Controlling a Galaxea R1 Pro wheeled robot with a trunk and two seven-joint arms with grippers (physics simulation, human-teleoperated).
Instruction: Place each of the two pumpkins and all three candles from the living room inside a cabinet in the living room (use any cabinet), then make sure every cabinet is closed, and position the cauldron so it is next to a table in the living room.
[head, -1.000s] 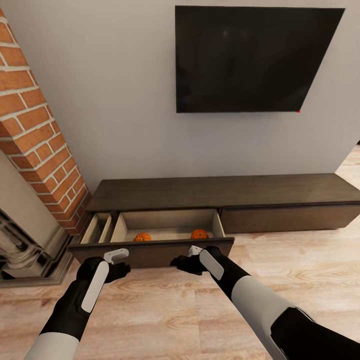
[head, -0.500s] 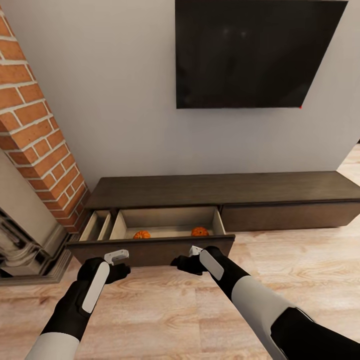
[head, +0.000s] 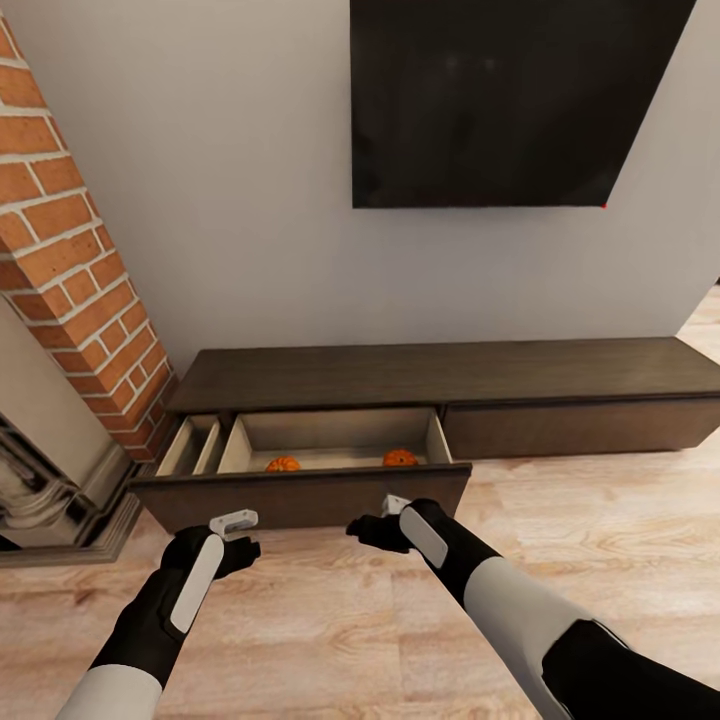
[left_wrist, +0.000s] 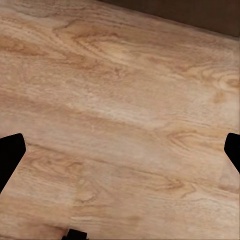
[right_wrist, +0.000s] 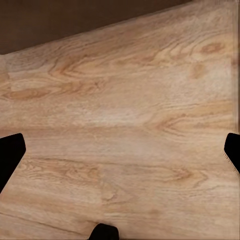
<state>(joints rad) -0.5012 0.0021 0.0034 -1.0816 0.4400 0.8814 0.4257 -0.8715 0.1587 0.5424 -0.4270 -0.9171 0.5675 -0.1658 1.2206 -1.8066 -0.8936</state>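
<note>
Bright, even, soft-shadowed, slightly blurry render

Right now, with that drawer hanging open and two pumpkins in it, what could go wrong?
The drawer stands far out, and both pumpkins sit close behind its front panel; a hard shove could set them rolling. No candles show inside, so shutting now may be premature. Both claws, left and right, hang low before the front and could bump it.
</note>
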